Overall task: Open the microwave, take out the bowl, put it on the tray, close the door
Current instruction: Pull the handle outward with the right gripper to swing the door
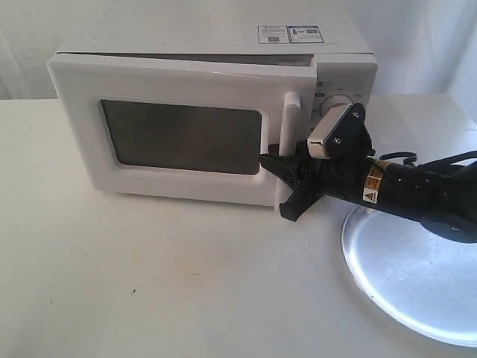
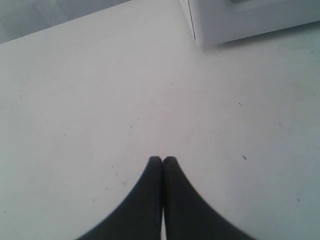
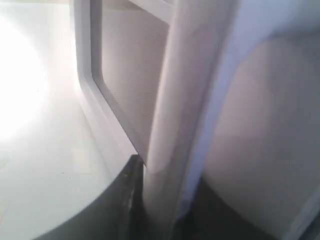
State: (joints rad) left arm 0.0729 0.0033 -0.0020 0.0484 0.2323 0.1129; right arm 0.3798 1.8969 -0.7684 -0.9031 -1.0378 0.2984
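Note:
The white microwave [image 1: 328, 56] stands at the back of the table. Its door [image 1: 179, 134], with the dark window, is swung slightly ajar, a gap showing along its top. My right gripper [image 1: 287, 183] is shut on the door's vertical white bar handle [image 1: 287, 138] near its lower end. In the right wrist view the handle [image 3: 175, 115] runs between the two black fingers [image 3: 125, 200]. The silver tray [image 1: 417, 276] lies on the table at the right, partly under my right arm. My left gripper [image 2: 162, 160] is shut and empty above bare table. The bowl is hidden.
One round knob shows behind my right wrist camera housing. A corner of the microwave [image 2: 240, 22] shows in the left wrist view. White tabletop [image 1: 149, 283] spreads in front of the microwave.

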